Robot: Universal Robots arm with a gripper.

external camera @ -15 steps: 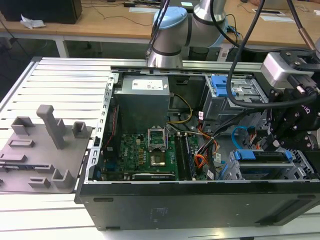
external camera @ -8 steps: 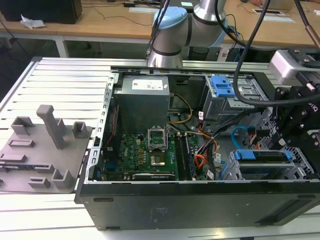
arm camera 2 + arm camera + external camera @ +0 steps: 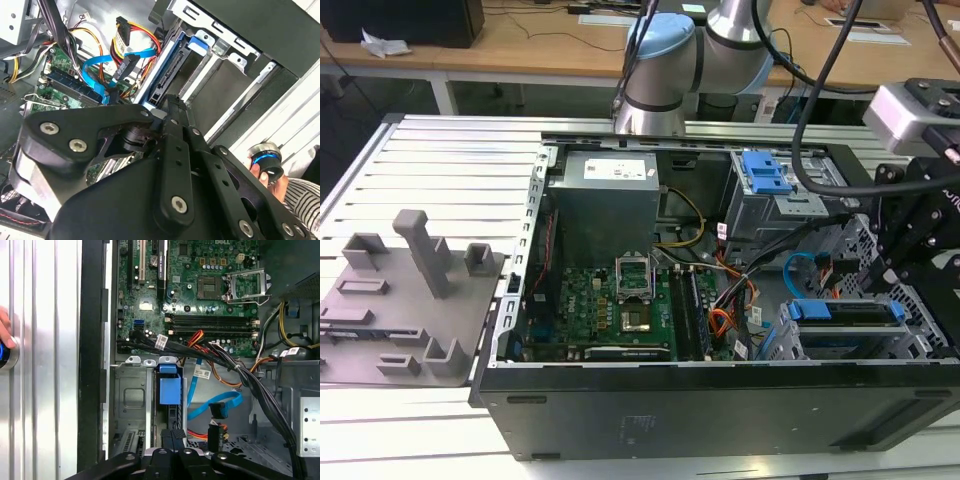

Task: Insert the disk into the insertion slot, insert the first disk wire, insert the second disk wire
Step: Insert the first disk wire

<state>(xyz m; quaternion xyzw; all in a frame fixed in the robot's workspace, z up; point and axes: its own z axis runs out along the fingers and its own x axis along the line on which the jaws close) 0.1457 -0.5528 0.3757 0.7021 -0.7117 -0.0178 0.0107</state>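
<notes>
The black two-fingered pincer [image 3: 173, 434] is drawn shut with nothing between its jaws. Its tip sits at the dark near end of the flat silver hard drive in a bright blue plastic frame [image 3: 169, 390]. The drive stands on edge inside the silver sheet-metal drive cage [image 3: 131, 395]. Its long axis lies along the cage's depth, blue end pointing away from the pincer. I judge the first step, seating the disk, is in hand and nearly done. Finishing it seems to call for a straight push along that axis. The thin light-blue flat cable [image 3: 227, 402] loops nearby, its dark plug [image 3: 217, 412] apparently unattached.
</notes>
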